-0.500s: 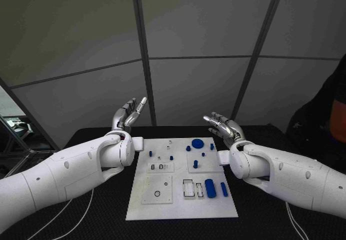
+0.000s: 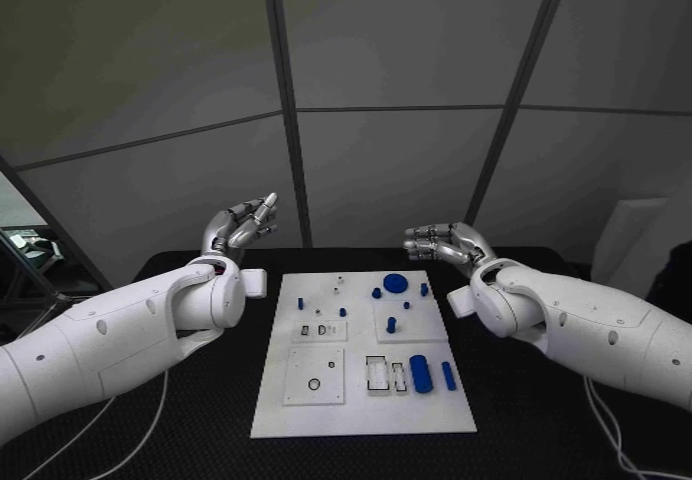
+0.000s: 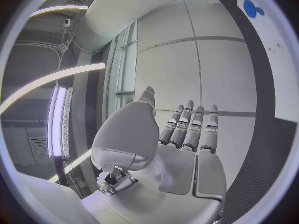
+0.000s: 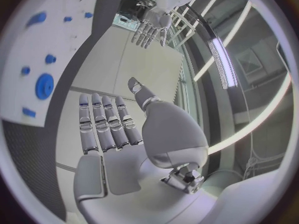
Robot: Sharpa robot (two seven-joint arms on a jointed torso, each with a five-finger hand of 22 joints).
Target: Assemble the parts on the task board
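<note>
Both hands are raised off the table with nothing in them: left hand (image 2: 242, 228) and right hand (image 2: 444, 243) flank the far end of the task board (image 2: 289, 420), fingers extended and loosely apart. I read this as a neutral pose before any pick. Blue parts, including a round disc (image 2: 395, 284) and a long bar (image 2: 420, 374), lie untouched on the board.
</note>
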